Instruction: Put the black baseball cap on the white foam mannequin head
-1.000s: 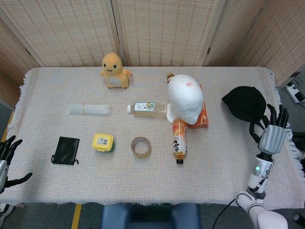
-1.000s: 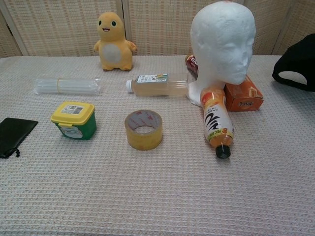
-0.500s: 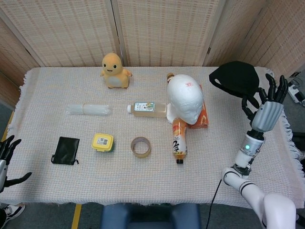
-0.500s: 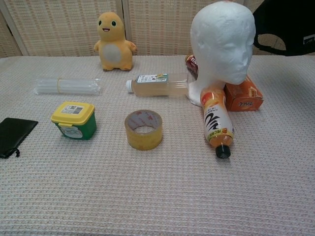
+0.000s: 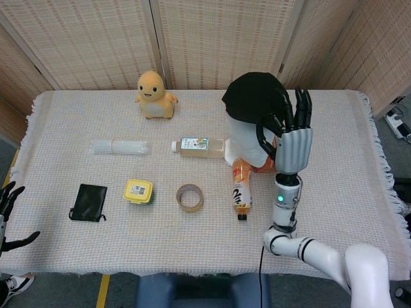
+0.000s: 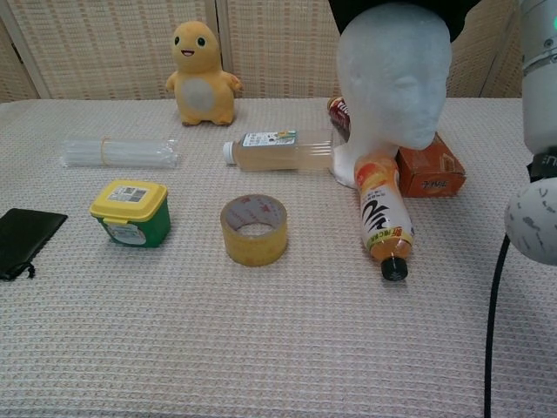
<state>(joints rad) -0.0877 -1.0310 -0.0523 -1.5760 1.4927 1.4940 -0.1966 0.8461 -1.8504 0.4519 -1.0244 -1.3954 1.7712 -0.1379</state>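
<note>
The black baseball cap (image 5: 253, 96) is held at the crown of the white foam mannequin head (image 5: 243, 142), which stands right of the table's middle. My right hand (image 5: 292, 135) is raised just right of the head. Its fingers (image 5: 300, 106) point up, and it still holds the cap's strap side. The chest view shows the cap (image 6: 396, 9) above the foam face (image 6: 396, 83), with my right forearm (image 6: 540, 78) at the frame's right edge. My left hand (image 5: 8, 212) hangs off the table's near left corner, fingers apart and holding nothing.
A yellow plush toy (image 5: 154, 94) sits at the back. A clear tea bottle (image 5: 199, 145), an orange bottle (image 5: 241, 186) and an orange box (image 5: 275, 160) crowd the head's base. A tape roll (image 5: 190, 197), a yellow-lidded tub (image 5: 139, 191), a black pouch (image 5: 88, 203) and a clear plastic roll (image 5: 120, 147) lie to the left.
My right hand lifted the cap from the table's right side, carried it up and left, and has yet to bring it down over the mannequin head. The left hand has barely moved.
</note>
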